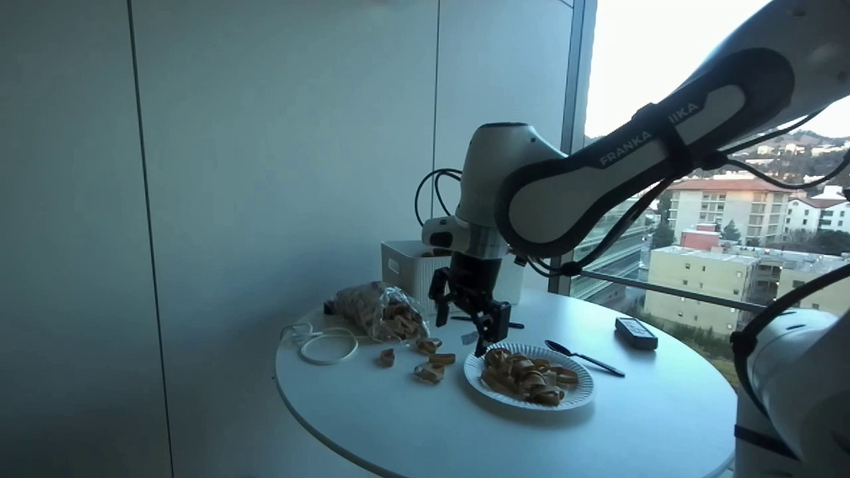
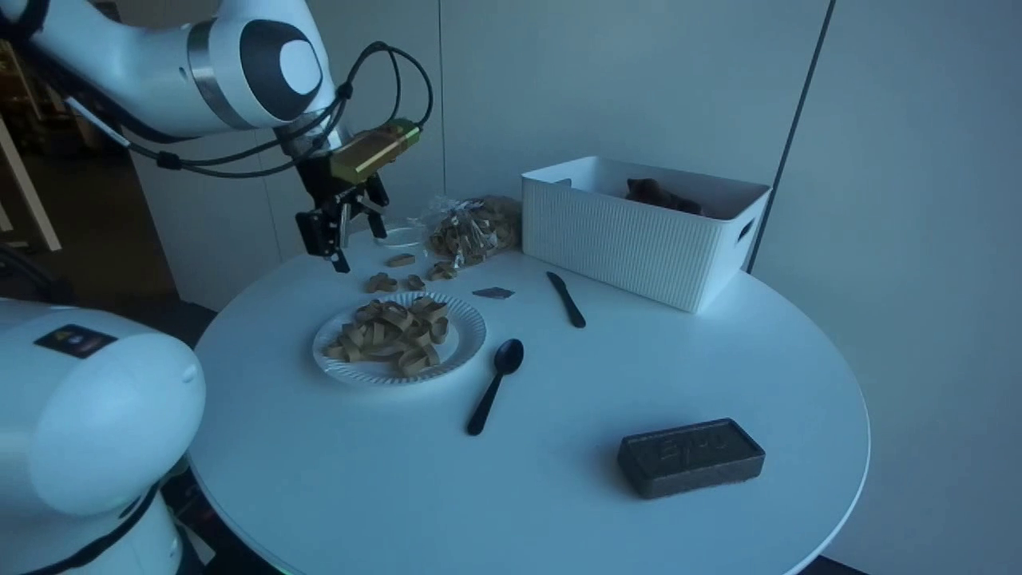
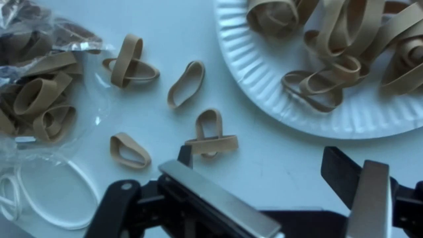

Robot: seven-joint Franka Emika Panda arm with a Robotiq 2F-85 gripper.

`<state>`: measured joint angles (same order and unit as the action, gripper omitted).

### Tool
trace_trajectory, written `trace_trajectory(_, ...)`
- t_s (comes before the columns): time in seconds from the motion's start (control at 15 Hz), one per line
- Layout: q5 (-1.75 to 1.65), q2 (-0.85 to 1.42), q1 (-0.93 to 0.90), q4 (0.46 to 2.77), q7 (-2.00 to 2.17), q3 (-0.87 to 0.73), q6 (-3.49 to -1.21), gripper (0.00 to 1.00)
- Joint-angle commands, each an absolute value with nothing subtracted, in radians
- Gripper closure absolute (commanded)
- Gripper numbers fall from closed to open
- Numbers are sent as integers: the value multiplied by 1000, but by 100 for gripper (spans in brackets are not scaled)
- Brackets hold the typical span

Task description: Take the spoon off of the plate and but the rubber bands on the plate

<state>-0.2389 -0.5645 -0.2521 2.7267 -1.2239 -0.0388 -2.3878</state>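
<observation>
Tool [image 2: 359, 247] spread wide and empty, above the counter [image 2: 679, 363]. Spoon [image 2: 490, 399] lies on the counter, right of the plate [image 2: 473, 326] in both exterior views. Rubber bands [image 2: 391, 327] heaped on plate; loose bands [image 2: 382, 283] between plate and plastic bag [image 2: 477, 228]

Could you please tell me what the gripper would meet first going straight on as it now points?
Probably the tabletop between the plate and the loose rubber bands; depth is unclear, so it may clip either.
</observation>
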Motion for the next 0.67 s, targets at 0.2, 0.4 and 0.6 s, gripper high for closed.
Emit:
trace_trajectory(0.2,-123,-330,-226,2563,-1137,-20,-2504,0)
trace_trajectory(0.4,-89,-251,-201,2501,-1018,-12,-2466,0)
trace_trajectory(0.6,-110,-179,-161,2458,-845,10,-2476,0)
